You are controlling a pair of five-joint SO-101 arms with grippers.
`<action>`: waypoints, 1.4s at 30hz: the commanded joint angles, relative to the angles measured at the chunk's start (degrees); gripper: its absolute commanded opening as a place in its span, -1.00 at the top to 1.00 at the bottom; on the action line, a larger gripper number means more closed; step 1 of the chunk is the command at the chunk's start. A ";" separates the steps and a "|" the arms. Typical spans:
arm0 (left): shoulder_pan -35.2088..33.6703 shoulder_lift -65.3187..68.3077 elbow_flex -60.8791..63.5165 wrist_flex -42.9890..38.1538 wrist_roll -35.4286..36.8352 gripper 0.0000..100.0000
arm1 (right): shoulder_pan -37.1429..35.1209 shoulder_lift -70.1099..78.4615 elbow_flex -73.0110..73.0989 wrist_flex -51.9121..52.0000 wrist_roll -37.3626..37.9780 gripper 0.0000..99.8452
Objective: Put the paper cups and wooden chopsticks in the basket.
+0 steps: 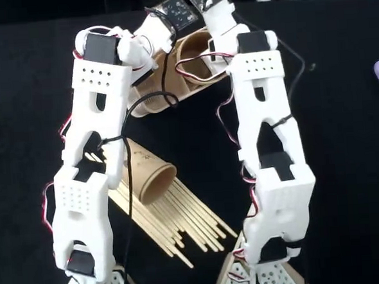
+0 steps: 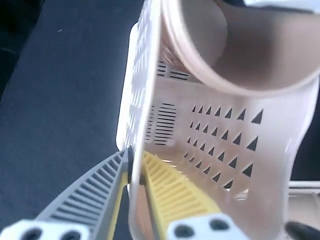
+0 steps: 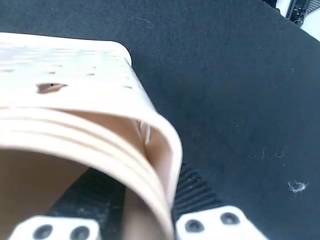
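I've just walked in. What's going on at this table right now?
The left hand is clamped on the wall of the basket at the far end of the table. The right hand grips a paper cup by its rim, right at the basket's opening. A second cup lies on its side across the chopsticks, and neither is in the basket yet.
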 commanded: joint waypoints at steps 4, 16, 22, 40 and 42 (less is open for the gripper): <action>-0.57 -3.08 -0.92 -5.36 9.85 0.94 | 1.14 -6.90 -3.21 6.68 -3.52 0.98; -0.31 -3.34 -1.01 -5.01 26.20 0.94 | 0.70 -18.24 -3.12 20.57 -10.90 0.98; -1.54 -2.64 -1.45 -2.55 26.37 0.94 | 1.05 -17.01 -3.03 22.07 -15.30 0.98; -4.88 1.41 -1.89 -7.38 27.87 0.56 | 1.67 -8.04 -3.30 15.91 -15.21 0.98; -5.49 1.41 -1.98 -8.26 27.87 0.59 | 1.67 -7.87 -3.30 15.65 -15.21 0.98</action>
